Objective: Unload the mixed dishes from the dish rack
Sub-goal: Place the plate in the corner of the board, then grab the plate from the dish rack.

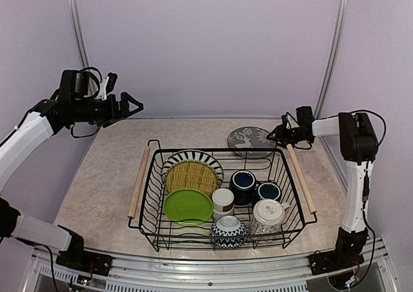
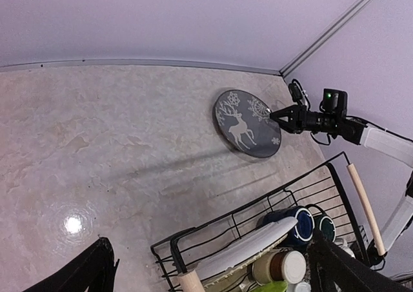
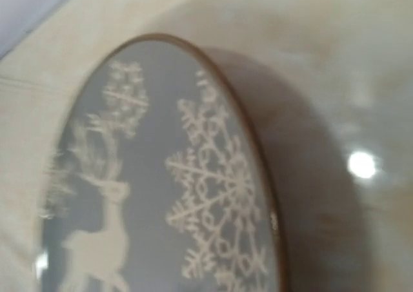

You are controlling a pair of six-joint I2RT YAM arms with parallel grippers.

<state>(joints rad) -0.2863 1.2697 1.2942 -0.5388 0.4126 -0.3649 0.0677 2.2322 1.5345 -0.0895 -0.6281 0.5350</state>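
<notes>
The dish rack (image 1: 147,202) stands mid-table holding the mixed dishes: a striped plate (image 1: 193,156), a woven yellow plate (image 1: 191,176), a lime-green plate (image 1: 188,205), a dark blue mug (image 1: 243,185), a teal mug (image 1: 268,191), white cups (image 1: 268,214) and a patterned bowl (image 1: 228,231). A grey deer plate (image 1: 250,140) lies flat on the table behind the rack. My right gripper (image 1: 277,134) is at that plate's right rim; its fingers do not show in the right wrist view, which the plate (image 3: 161,189) fills. My left gripper (image 1: 132,105) hangs open high at the left, holding nothing.
Wooden rod handles (image 1: 139,181) run along the rack's short sides. Lilac walls close off the back and both sides. From the left wrist view the rack's far corner (image 2: 258,208) sits below, with bare marbled tabletop (image 2: 116,144) beyond it.
</notes>
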